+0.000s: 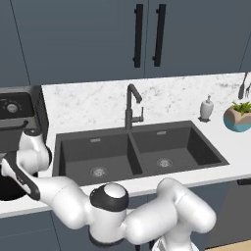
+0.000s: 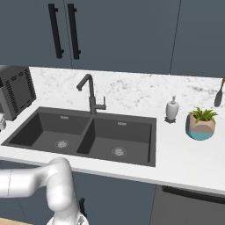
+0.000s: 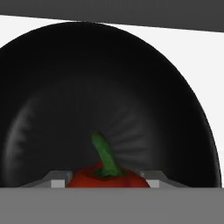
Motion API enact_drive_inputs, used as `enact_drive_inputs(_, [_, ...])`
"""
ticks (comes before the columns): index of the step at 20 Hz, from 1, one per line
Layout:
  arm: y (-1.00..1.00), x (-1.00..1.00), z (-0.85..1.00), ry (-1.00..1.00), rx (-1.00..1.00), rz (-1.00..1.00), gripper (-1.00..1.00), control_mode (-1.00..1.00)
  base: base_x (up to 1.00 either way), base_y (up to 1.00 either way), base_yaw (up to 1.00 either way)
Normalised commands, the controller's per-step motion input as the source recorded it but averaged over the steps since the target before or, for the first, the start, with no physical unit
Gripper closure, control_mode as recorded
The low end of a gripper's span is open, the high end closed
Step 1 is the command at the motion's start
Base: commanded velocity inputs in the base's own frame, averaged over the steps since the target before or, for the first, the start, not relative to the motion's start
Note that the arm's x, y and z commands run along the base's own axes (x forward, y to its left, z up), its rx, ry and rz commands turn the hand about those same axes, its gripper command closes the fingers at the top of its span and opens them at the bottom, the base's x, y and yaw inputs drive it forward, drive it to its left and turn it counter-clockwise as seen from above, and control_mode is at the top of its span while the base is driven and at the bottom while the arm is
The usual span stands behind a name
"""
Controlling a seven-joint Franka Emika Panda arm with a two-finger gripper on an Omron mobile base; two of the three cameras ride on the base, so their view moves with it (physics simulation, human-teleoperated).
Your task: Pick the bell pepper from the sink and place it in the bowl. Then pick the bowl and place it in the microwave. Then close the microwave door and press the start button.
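Arm reaching left across the front of the counter (image 1: 147,184), wrist and hand past the left end of the sink (image 1: 139,152) in the left base view. Gripper (image 3: 106,181) positioned directly over the bowl (image 3: 109,96), pointing down into its black interior in the hand view. Bell pepper (image 3: 107,177) seated between the two fingers (image 3: 59,181), red body with green stem upright, flanked on each side by a grey fingertip; jaws set at medium width, closed against the pepper's sides, pepper held. Whether the pepper touches the bowl floor: cannot tell from the hand view. Bowl resting on the white counter at the left of the sink, its dark rim (image 1: 7,193) partly visible at the left edge of the left base view, below the hand. Both sink basins dark grey, each with a round steel drain. Dark gooseneck faucet (image 1: 131,105) standing behind the divider between the basins. Small boxy oven (image 1: 17,110) with round dial on the counter behind the bowl, left of the sink. White soap dispenser (image 2: 172,109) on the counter right of the sink, potted plant (image 2: 201,123) just beyond it, near but apart. Slate-blue cabinet doors (image 2: 114,30) with black bar handles above the marbled backsplash.
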Motion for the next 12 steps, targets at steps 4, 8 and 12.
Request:
enact_drive_inputs(4, [0.4, 0.29, -0.13, 0.0, 0.0, 0.0, -1.0, -1.0, 0.0, 0.0, 0.0])
enact_drive_inputs(8, [0.25, 0.14, 0.0, 0.0, 0.0, 0.0, -1.0, -1.0, 0.0, 0.0, 0.0])
enact_drive_inputs(12, [0.08, 0.01, 0.0, 0.0, 0.0, 0.0, -1.0, -1.0, 0.0, 0.0, 0.0])
